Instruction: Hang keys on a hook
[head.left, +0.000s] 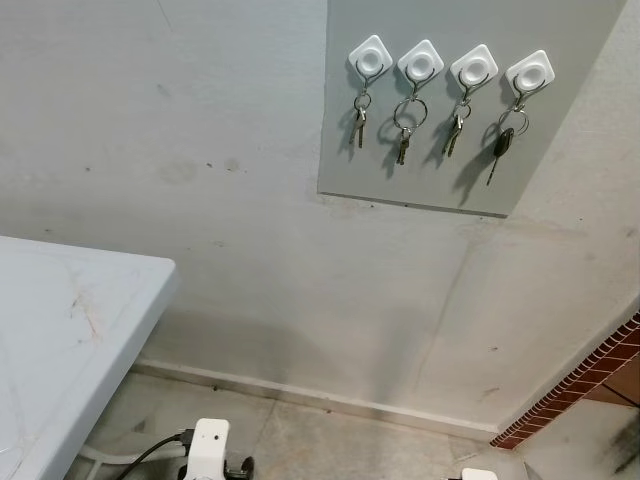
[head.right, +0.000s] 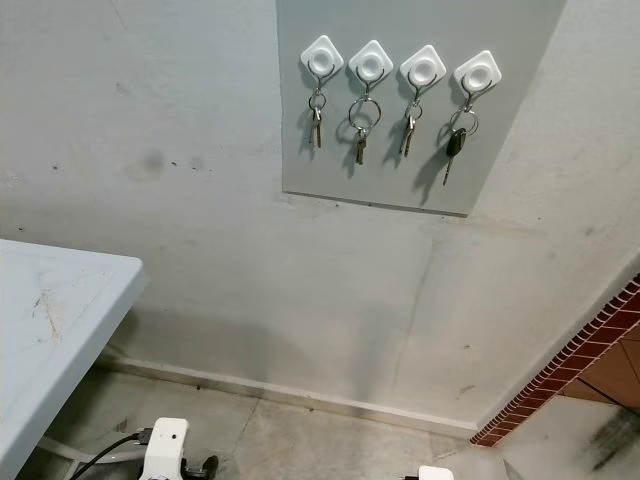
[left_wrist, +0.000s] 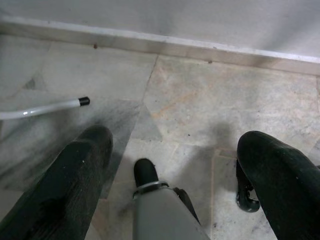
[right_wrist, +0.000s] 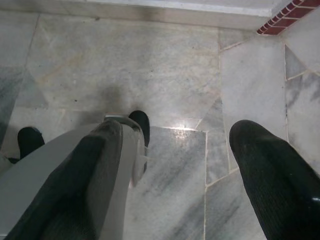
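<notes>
Keys (head.left: 402, 128) on wall hooks (head.left: 421, 63); both jaws apart, low near floor (left_wrist: 200, 90).

Wall (head.left: 250, 260): pale grey plaster, scuffed and stained, faint vertical crack lines. Light skirting strip (head.left: 320, 400) runs along its base. Floor (left_wrist: 210, 100): grey-beige marble tiles, dirty joints. White counter (head.left: 60, 330) at left, surface scratched. Red brick edging (head.left: 570, 385) at lower right. Lighting even, soft shadows.

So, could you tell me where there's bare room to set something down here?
The white table at the left is bare up to its edge. The grey board is crowded: all four hooks hold keys.
</notes>
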